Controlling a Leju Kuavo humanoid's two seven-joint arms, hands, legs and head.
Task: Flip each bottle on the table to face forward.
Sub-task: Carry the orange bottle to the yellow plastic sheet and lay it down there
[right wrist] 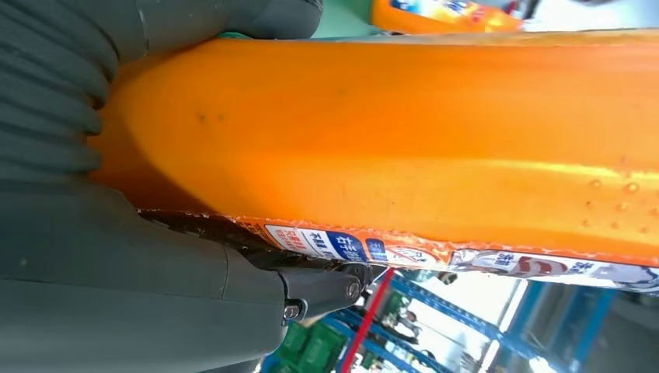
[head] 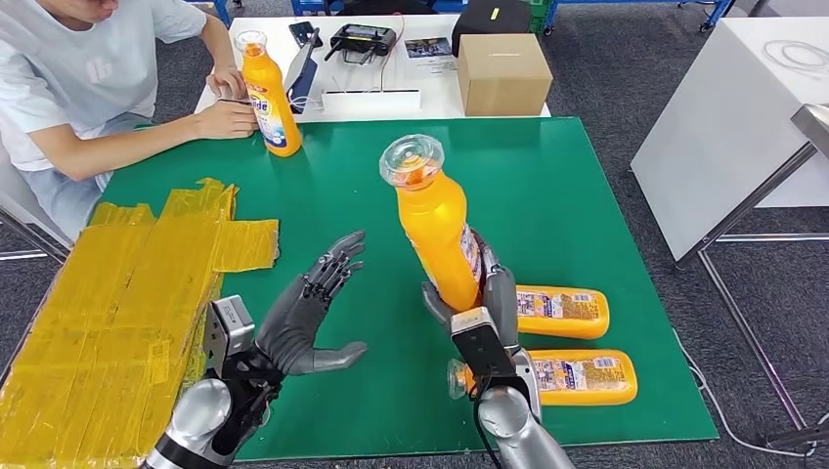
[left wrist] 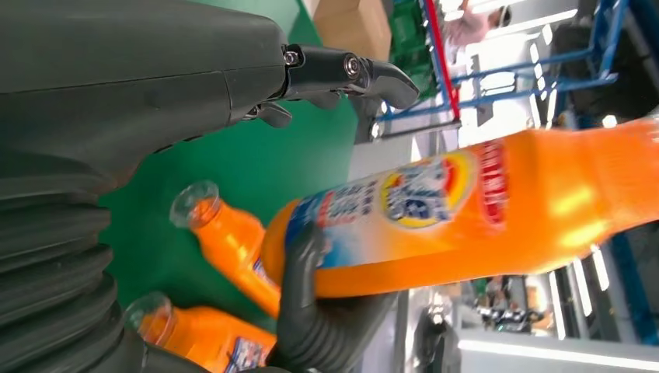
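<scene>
My right hand (head: pixel 476 305) grips an orange bottle (head: pixel 433 227) by its lower body and holds it tilted above the green table (head: pixel 332 186); the clear cap points up and away. The same bottle (left wrist: pixel 466 210) shows its label in the left wrist view, and its orange side (right wrist: pixel 388 140) fills the right wrist view against my right hand (right wrist: pixel 140 256). My left hand (head: pixel 311 311) hovers to its left, fingers spread, holding nothing. Two more orange bottles lie flat on the table, one (head: pixel 559 312) behind my right hand and one (head: pixel 567 376) nearer the front edge. Another bottle (head: pixel 268 94) stands upright at the far left.
A person (head: pixel 88 88) sits at the far left with both hands beside the standing bottle. A patch of yellow tape (head: pixel 127 313) covers the table's left side. A cardboard box (head: pixel 502 73) and small devices sit on the white table behind.
</scene>
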